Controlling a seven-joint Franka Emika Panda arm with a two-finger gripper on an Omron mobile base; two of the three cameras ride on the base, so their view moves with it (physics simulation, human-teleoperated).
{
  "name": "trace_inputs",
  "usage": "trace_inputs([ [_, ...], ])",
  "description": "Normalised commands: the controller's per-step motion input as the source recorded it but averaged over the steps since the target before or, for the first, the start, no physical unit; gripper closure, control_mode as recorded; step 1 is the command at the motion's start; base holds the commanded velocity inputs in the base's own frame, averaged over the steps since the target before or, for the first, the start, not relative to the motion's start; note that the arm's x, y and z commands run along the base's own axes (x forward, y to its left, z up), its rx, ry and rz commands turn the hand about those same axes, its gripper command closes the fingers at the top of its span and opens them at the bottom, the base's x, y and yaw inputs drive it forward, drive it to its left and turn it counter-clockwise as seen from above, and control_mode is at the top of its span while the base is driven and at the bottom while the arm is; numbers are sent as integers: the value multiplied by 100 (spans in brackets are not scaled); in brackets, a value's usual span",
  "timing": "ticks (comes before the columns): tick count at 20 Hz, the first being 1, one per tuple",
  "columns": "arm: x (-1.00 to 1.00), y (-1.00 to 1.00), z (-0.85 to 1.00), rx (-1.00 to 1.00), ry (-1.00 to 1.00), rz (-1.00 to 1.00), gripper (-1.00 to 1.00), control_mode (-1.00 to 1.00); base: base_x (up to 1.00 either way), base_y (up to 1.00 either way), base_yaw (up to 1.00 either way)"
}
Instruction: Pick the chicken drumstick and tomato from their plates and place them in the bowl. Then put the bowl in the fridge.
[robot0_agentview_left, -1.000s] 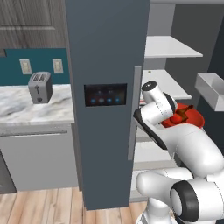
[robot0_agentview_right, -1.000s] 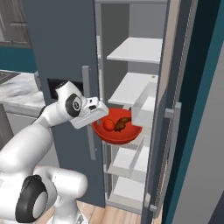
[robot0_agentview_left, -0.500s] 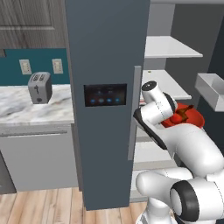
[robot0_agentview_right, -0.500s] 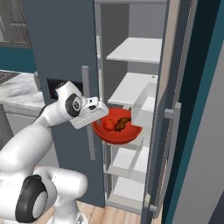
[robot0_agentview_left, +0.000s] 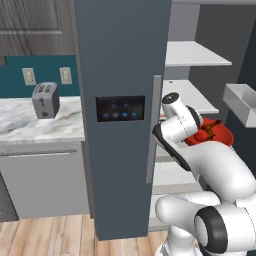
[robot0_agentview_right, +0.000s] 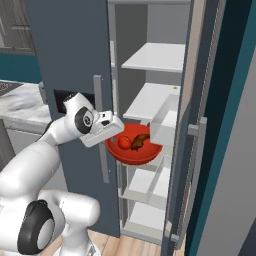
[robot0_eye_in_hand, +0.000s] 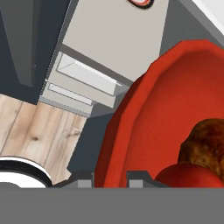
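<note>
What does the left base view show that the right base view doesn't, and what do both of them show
Left base view alone: a toaster on the marble counter, wall outlets behind it, and the fridge's lit display panel face on.

Right base view alone: the tomato and chicken drumstick seen clearly lying inside the bowl, plus the lower fridge shelves and the open door's edge.

Both: the white arm holding the red bowl by its rim at the open fridge, level with the middle shelf, and the end effector shut on it.
</note>
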Motion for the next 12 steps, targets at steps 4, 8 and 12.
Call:
trace_inputs([
  [4, 0, 0, 0, 0, 0, 0, 100, -100, 0, 0, 0],
  [8, 0, 0, 0, 0, 0, 0, 100, -100, 0, 0, 0],
  [12, 0, 0, 0, 0, 0, 0, 100, -100, 0, 0, 0],
])
